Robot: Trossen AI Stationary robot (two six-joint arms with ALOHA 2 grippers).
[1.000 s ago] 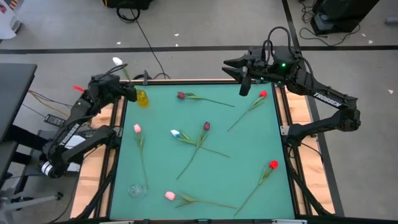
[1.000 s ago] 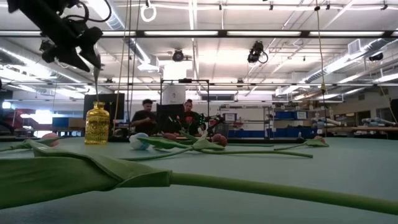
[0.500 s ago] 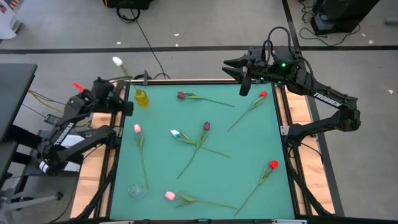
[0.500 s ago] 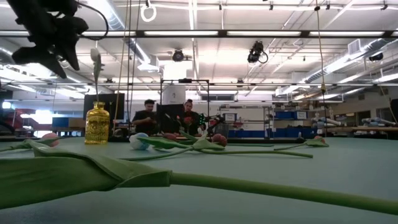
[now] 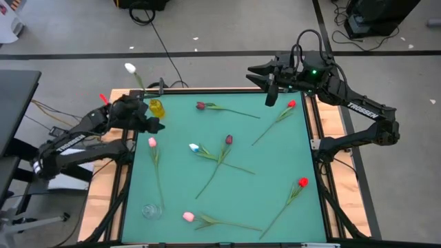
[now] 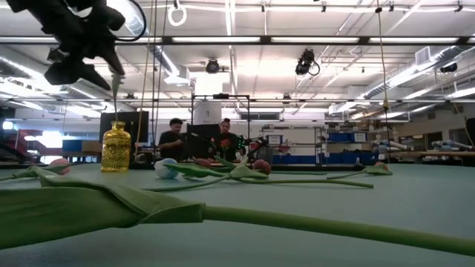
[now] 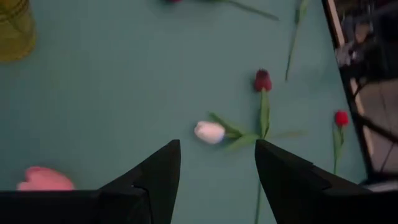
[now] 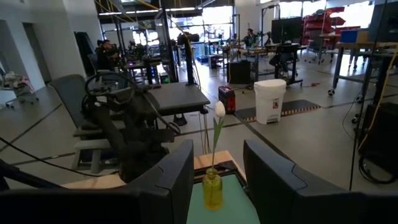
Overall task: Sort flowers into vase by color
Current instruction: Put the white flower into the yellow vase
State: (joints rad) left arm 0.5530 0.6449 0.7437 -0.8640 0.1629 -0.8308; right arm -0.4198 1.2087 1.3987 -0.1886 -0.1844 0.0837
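Hovering beside the yellow vase (image 5: 158, 108) holding a white tulip (image 5: 130, 68), the left gripper (image 5: 156, 125) gapes empty; the right gripper (image 5: 258, 76) likewise.

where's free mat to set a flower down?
Bare: mat between the maroon tulip and the two red tulips, also between yellow vase and white tulip. Crowded: centre, where stems cross, and near the glass vase.
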